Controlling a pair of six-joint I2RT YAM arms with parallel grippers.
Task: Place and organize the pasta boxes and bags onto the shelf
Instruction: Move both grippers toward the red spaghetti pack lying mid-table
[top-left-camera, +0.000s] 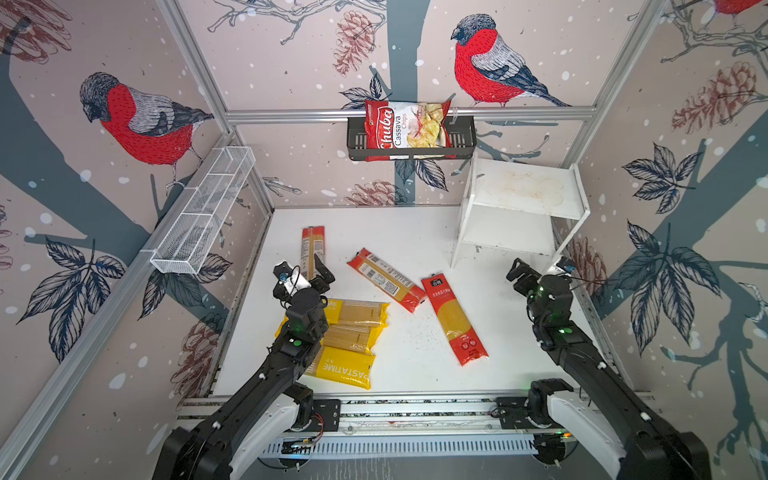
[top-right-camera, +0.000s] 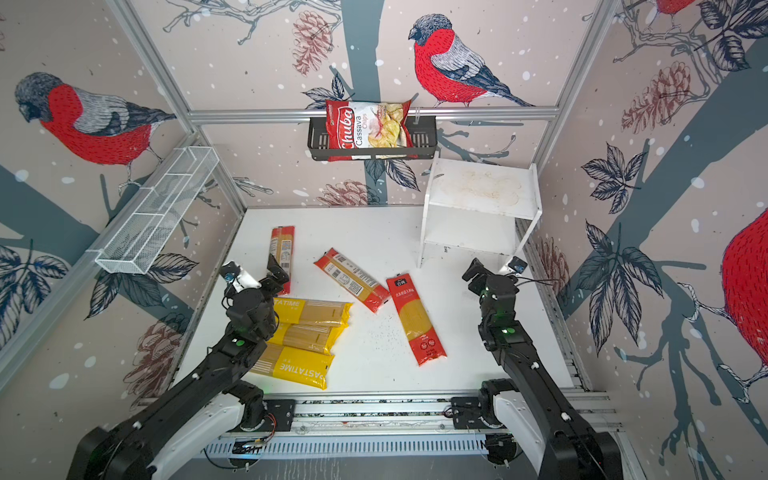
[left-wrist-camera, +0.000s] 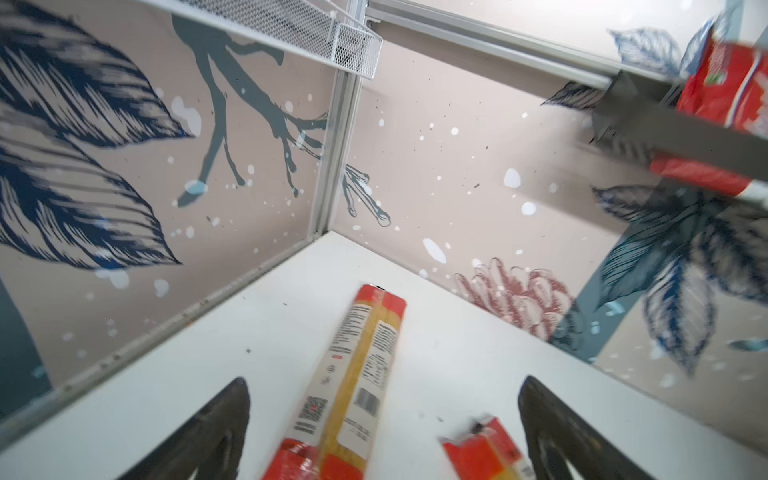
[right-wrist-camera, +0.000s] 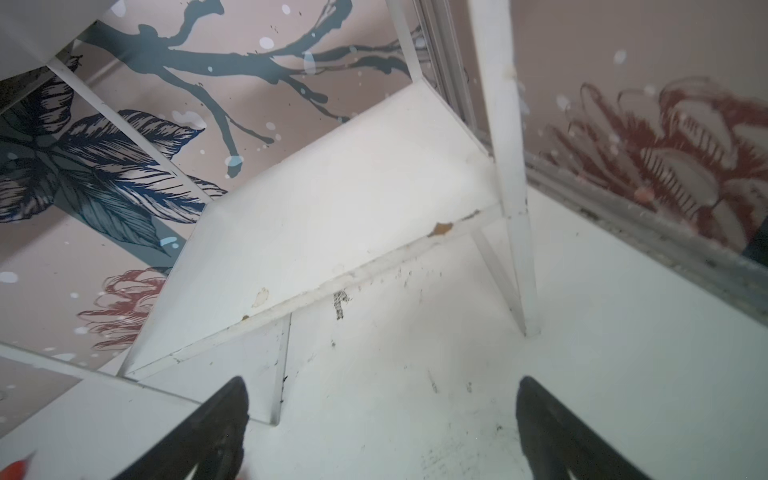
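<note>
Three red pasta packets lie on the white table in both top views: one at the back left (top-left-camera: 312, 249), one slanted in the middle (top-left-camera: 386, 279), one to the right (top-left-camera: 454, 318). Three yellow PASTATIME packets (top-left-camera: 353, 336) lie bunched at the front left, partly under my left arm. The left gripper (top-left-camera: 321, 275) (left-wrist-camera: 384, 382) hovers open over the near end of the back-left red packet (left-wrist-camera: 365, 353). The white two-tier shelf (top-left-camera: 523, 208) stands bare at the back right. My right gripper (top-left-camera: 519, 270) (right-wrist-camera: 382, 380) is open and holds nothing, just before the shelf's lower board (right-wrist-camera: 332, 208).
A Chuba chips bag (top-left-camera: 405, 124) sits in a black basket (top-left-camera: 461, 141) on the back wall. A white wire-mesh basket (top-left-camera: 203, 212) hangs on the left wall. Dark crumbs (top-left-camera: 415, 332) dot the table's middle. An aluminium rail (top-left-camera: 415, 405) runs along the front edge.
</note>
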